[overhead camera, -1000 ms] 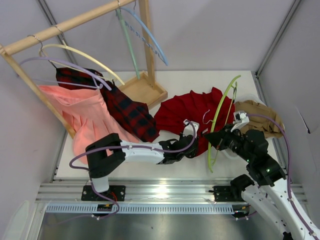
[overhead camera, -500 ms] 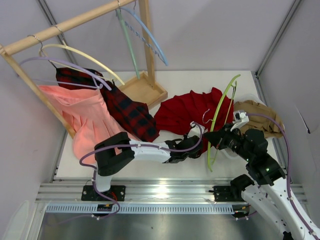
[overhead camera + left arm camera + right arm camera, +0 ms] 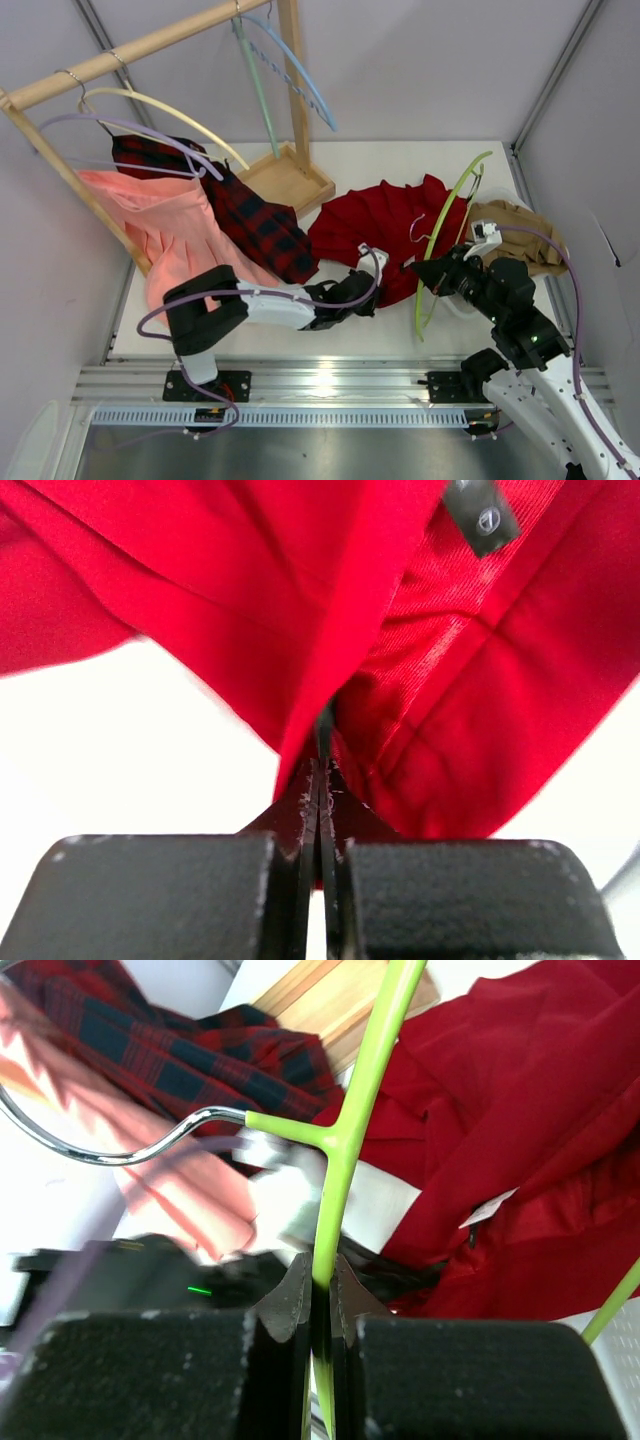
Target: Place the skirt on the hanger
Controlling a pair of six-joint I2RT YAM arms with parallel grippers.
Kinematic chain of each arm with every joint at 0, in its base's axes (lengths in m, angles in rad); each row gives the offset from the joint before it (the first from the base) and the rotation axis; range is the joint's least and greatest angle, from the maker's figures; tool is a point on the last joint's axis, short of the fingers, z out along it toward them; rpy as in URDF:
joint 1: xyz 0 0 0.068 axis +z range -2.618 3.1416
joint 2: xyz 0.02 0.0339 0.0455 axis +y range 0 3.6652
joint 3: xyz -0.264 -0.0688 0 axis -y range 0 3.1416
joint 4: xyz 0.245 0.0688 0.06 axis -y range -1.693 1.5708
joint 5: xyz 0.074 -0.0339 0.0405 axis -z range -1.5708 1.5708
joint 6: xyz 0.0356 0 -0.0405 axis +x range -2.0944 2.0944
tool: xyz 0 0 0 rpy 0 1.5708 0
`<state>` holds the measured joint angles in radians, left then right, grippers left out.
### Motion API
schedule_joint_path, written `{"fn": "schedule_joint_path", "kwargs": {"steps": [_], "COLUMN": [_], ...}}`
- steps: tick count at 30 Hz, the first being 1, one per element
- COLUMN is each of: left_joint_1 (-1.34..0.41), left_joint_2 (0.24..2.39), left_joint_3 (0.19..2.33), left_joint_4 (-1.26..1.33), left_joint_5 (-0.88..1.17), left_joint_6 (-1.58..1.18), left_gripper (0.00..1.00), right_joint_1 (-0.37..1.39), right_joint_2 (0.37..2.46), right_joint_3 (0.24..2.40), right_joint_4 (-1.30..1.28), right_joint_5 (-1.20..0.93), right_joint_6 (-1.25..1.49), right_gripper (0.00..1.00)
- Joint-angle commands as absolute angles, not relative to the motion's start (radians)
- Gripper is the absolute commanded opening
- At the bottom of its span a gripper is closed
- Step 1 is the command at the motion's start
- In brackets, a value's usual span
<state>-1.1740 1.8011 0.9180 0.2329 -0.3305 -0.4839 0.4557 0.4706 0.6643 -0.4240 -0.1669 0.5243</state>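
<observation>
Two wrist views are showing what the overhead one is hiding: the left gripper (image 3: 320, 780) is pinching a fold of the skirt (image 3: 450, 680), jaws closed on red fabric, while the right gripper (image 3: 320, 1275) is clamping the hanger (image 3: 365, 1080) just below its silver hook (image 3: 200, 1117). Overhead, the skirt is lying on the table (image 3: 400, 155) between both arms, the hanger arching over its right side. The wooden tray (image 3: 285, 185) is holding the rack's post (image 3: 296, 90).

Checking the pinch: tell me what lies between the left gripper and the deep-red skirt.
Nothing. In the left wrist view the left gripper is shut directly on a fold of the skirt, no gap between.
</observation>
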Motion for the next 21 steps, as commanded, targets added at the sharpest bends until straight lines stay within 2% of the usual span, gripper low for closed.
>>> {"fn": "schedule_joint_path", "kwargs": {"steps": [1,9,17,21], "left_joint_1": [-1.146,-1.144,-1.144,-1.147], "left_joint_2": [1.635,1.470,1.459,1.462], "left_joint_3": [0.847,0.718,0.664,0.681], "left_joint_4": [0.457,0.627,0.701,0.698], "left_joint_5": [-0.255,-0.169,-0.097,-0.031], "left_joint_6": [-0.430,-0.345,-0.331,-0.328], "left_gripper": [0.00,0.00,0.00,0.09], "right_joint_1": [0.448,0.443,0.440,0.439], "right_joint_2": [0.471,0.529,0.563,0.571], "right_joint_3": [0.652,0.650,0.673,0.684], "right_joint_4": [-0.286,-0.106,-0.080,-0.120], "right_joint_5": [-0.086,-0.061,0.000,-0.020], "right_joint_6": [0.567,0.629,0.654,0.626], "right_gripper": [0.00,0.00,0.00,0.00]}}
